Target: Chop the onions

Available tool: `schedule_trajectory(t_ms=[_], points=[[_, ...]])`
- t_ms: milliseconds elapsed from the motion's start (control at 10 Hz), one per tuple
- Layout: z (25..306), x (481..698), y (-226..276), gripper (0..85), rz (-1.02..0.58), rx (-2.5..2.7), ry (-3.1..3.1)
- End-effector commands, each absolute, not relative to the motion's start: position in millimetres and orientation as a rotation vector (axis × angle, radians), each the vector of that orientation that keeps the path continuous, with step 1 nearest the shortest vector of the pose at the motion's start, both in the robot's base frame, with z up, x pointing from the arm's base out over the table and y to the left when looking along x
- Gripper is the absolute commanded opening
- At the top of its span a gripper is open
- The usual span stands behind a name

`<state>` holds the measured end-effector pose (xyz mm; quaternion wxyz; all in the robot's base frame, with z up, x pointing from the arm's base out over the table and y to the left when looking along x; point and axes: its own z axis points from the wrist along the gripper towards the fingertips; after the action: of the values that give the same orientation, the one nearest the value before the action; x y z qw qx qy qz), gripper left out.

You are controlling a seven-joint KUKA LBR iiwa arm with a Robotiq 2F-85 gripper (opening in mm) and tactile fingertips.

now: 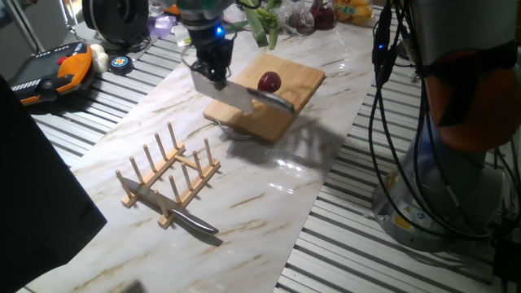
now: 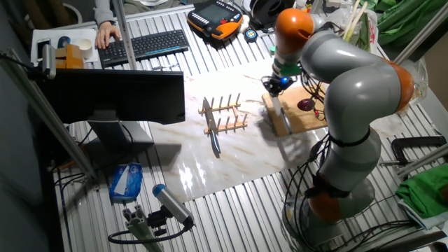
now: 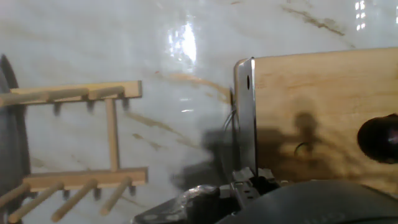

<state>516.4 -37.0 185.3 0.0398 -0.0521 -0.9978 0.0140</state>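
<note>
One whole onion (image 1: 269,82), dark red and glossy, sits uncut on the wooden cutting board (image 1: 305,77) in upper centre frame. Gripper (image 1: 216,75) fingers closed on a cleaver (image 1: 230,94), blade hanging just left of the onion, over the board's edge. Likely firm, light, round and slick: will roll. Cut down through its middle. Wooden rack (image 1: 167,175) and spare knife (image 1: 194,221) lie lower left on the marble desk (image 1: 269,195).

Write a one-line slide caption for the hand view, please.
Cleaver held by the gripper at the wooden cutting board's edge; onion whole.
</note>
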Motion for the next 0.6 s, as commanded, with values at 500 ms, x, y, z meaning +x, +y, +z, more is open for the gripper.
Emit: schedule_trajectory(t_ms=[500], points=[[157.8, 507.3, -113.2, 0.7, 0.028, -0.125, -3.076]])
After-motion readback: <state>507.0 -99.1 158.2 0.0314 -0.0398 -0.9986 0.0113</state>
